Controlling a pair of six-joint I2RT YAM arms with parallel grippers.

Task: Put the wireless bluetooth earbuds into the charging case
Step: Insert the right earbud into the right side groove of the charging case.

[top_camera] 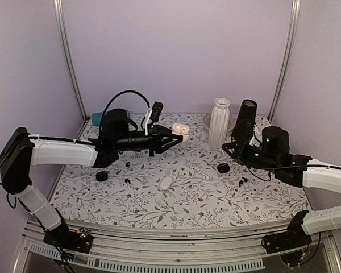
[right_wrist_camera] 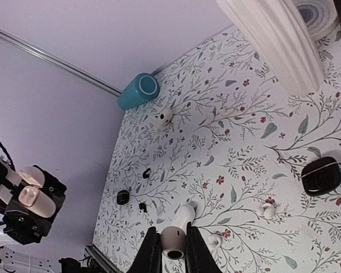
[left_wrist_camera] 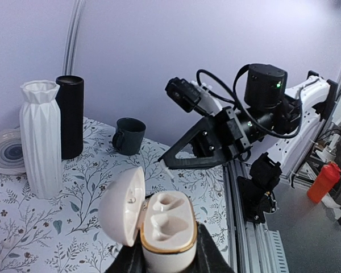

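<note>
While the left tool pinches the open case aloft near the far edge of the table, the right tool pinches a white earbud toward the right edge, so next it must cross over and align with an empty socket.

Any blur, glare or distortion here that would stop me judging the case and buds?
Top external: soft even light, faint shadows, sharp, but the black buds are specks. Left wrist: the open case is crisp, no glare, its base cropped. Right wrist: tilted, wide-angle stretch at the vase; the white bud by the lens is in focus.
</note>
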